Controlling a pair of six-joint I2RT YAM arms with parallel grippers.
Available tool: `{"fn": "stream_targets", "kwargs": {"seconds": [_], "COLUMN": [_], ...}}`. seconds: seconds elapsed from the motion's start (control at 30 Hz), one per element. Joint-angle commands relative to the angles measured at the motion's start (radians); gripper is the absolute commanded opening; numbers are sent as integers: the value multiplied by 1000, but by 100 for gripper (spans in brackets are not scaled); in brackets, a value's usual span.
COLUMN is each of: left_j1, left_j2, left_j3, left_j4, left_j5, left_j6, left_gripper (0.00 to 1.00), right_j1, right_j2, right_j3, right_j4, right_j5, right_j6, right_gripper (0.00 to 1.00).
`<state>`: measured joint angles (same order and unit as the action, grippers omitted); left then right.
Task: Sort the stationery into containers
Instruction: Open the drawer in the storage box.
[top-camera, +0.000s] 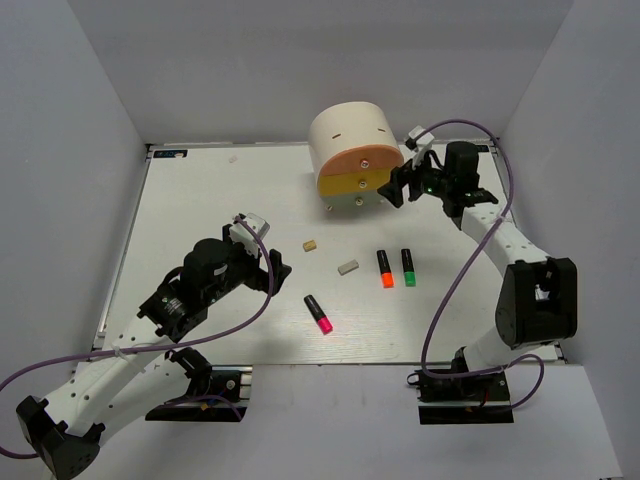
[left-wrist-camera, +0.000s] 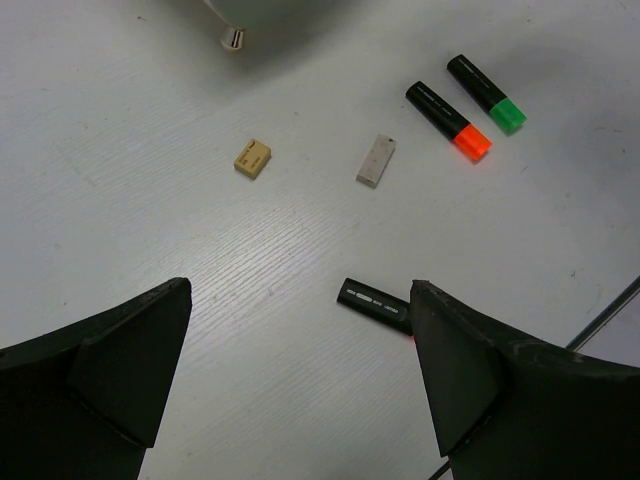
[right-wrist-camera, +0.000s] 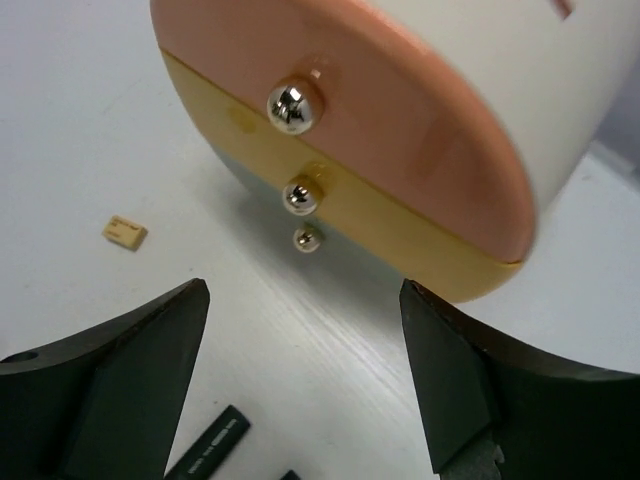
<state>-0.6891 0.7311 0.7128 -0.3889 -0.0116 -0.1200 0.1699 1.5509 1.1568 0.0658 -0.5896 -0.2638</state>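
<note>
The cream organiser (top-camera: 350, 130) stands at the back, its salmon top drawer (right-wrist-camera: 400, 120) over the yellow one (right-wrist-camera: 420, 240), each with a metal knob. A third knob (right-wrist-camera: 307, 239) shows below them. My right gripper (right-wrist-camera: 303, 295) hangs open just in front of the drawers, holding nothing. On the table lie a pink highlighter (top-camera: 319, 314), an orange highlighter (top-camera: 385, 268), a green highlighter (top-camera: 408, 267), a tan eraser (top-camera: 310, 245) and a grey eraser (top-camera: 348, 267). My left gripper (left-wrist-camera: 300, 360) is open and empty above the table, left of the pink highlighter (left-wrist-camera: 375, 304).
White walls enclose the table on three sides. The right arm's purple cable (top-camera: 450, 290) loops over the table's right side. The left arm's cable (top-camera: 240, 320) trails toward the front edge.
</note>
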Motion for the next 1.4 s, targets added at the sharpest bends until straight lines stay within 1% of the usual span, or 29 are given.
{"fn": "stream_targets", "kwargs": {"seconds": [0.0, 0.03, 0.07, 0.17, 0.2, 0.27, 0.3, 0.33, 0.47, 0.5, 0.6, 0.63, 0.87, 1.0, 1.07, 1.27, 1.37], "left_j1": [3, 3, 3, 3, 3, 3, 3, 3, 3, 3, 3, 3, 3, 3, 3, 3, 3], "left_j2": [-13, -13, -13, -13, -13, -13, -13, -13, -13, -13, -13, -13, -13, -13, -13, -13, -13], "left_j3": [-4, -4, -4, -4, -4, -4, -4, -4, -4, -4, -4, -13, -13, -13, -13, -13, -13], "left_j4": [2, -7, -7, -7, -7, -7, -7, -7, -7, -7, -7, -7, -7, -7, -7, -7, -7], "left_j5": [-5, -14, -14, -14, -14, -14, -14, -14, -14, -14, -14, -14, -14, -14, -14, -24, -24], "left_j6": [5, 5, 5, 5, 5, 5, 5, 5, 5, 5, 5, 5, 5, 5, 5, 5, 5], "left_gripper": [100, 100, 100, 100, 100, 100, 100, 100, 100, 100, 100, 100, 100, 100, 100, 100, 100], "right_j1": [23, 26, 39, 51, 56, 62, 65, 65, 72, 71, 72, 74, 83, 89, 88, 91, 89], "right_j2": [50, 64, 78, 156, 175, 196, 202, 221, 245, 250, 255, 258, 288, 291, 291, 296, 296], "right_j3": [-22, -6, 4, 18, 20, 12, 12, 11, 1, -17, -37, -37, -42, -60, -62, -69, -74], "right_j4": [88, 89, 94, 106, 141, 170, 211, 227, 316, 392, 466, 473, 497, 505, 503, 535, 549], "right_j5": [11, 17, 19, 24, 31, 39, 57, 60, 77, 80, 88, 94, 122, 137, 145, 151, 152], "right_j6": [204, 254, 305, 386, 440, 480, 529, 543, 658, 681, 751, 785, 841, 854, 865, 882, 887], "right_gripper": [80, 77, 70, 63, 59, 55, 55, 53, 53, 53, 53, 53, 53, 50, 46, 46, 44]}}
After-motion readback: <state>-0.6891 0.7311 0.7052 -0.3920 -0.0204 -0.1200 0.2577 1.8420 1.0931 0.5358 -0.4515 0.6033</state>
